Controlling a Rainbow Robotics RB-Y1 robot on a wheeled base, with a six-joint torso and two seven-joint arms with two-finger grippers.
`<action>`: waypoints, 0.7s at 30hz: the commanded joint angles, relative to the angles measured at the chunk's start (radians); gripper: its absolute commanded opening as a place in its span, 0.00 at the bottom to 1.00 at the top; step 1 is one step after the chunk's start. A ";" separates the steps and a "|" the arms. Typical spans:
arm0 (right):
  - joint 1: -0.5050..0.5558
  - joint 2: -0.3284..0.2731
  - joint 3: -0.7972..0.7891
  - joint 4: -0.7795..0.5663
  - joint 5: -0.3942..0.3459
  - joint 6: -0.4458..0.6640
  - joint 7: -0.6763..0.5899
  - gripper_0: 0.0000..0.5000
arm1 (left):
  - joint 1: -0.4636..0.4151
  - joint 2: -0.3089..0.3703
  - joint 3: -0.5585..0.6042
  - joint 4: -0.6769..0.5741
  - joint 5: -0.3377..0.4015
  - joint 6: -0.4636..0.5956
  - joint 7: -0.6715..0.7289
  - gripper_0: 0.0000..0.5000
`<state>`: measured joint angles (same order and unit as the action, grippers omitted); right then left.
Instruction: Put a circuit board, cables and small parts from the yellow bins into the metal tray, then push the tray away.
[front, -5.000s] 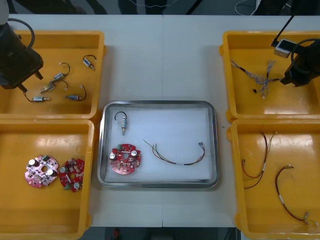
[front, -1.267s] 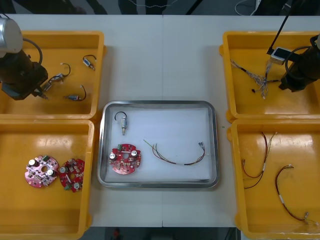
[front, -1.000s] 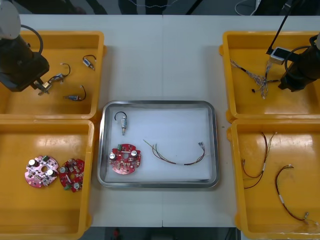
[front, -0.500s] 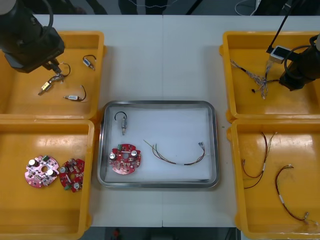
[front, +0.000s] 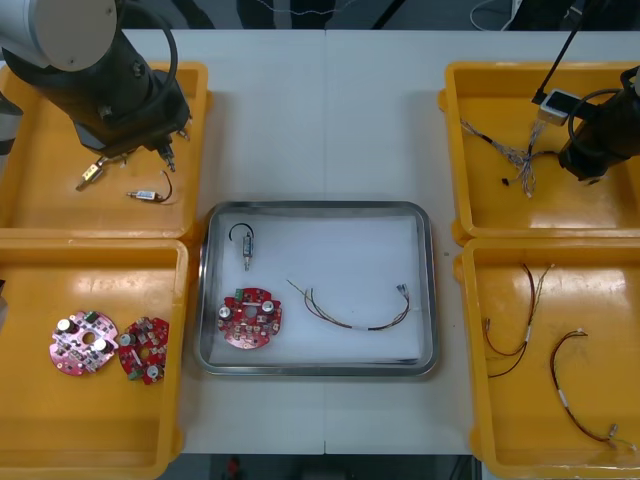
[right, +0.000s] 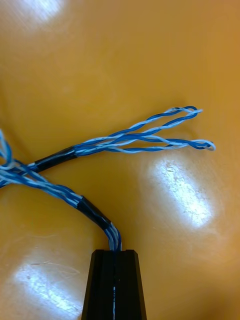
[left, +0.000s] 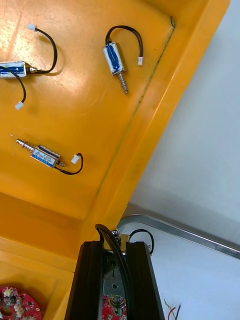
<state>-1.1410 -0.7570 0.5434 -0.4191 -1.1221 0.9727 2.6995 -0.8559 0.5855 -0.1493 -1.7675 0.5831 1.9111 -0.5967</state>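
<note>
My left gripper (front: 167, 153) hangs over the right end of the far left yellow bin (front: 30, 215), shut on a small metal part (left: 114, 270) with a black wire, held between the fingers (left: 90, 280). The metal tray (front: 316, 208) lies just beyond it and holds a round red circuit board (front: 250, 317), a small metal part (front: 245, 240) and a red and yellow cable (front: 350, 315). My right gripper (front: 585, 168) is down in the far right bin (front: 455, 150), shut (right: 115, 255) on the twisted blue and white cable (right: 140, 140), which spreads to the gripper's left (front: 510, 155).
Loose small metal parts (front: 148, 196) (front: 90, 172) lie in the far left bin. Two more circuit boards (front: 82, 343) (front: 143, 350) sit in the near left bin. The near right bin holds cables (front: 515, 325) (front: 575, 395).
My left arm rose from the far left bin with a small metal part and swung right, towards the tray. My right gripper's fingers went from open to shut on the blue and white cable.
</note>
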 joint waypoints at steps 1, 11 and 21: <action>0.015 -0.051 -0.080 -0.063 0.025 0.055 0.006 0.00 | 0.008 -0.016 -0.007 -0.040 -0.012 0.009 0.090 0.00; 0.017 -0.107 -0.235 -0.257 0.189 0.331 0.006 0.00 | 0.008 -0.015 -0.001 -0.040 -0.014 0.009 0.084 0.00; 0.015 -0.119 -0.344 -0.527 0.392 0.661 0.006 0.00 | 0.009 -0.015 0.011 -0.040 -0.012 0.009 0.081 0.00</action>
<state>-1.1227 -0.8347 0.2512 -0.8795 -0.7679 1.5756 2.6995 -0.8557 0.5802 -0.1492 -1.7723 0.5798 1.9119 -0.5966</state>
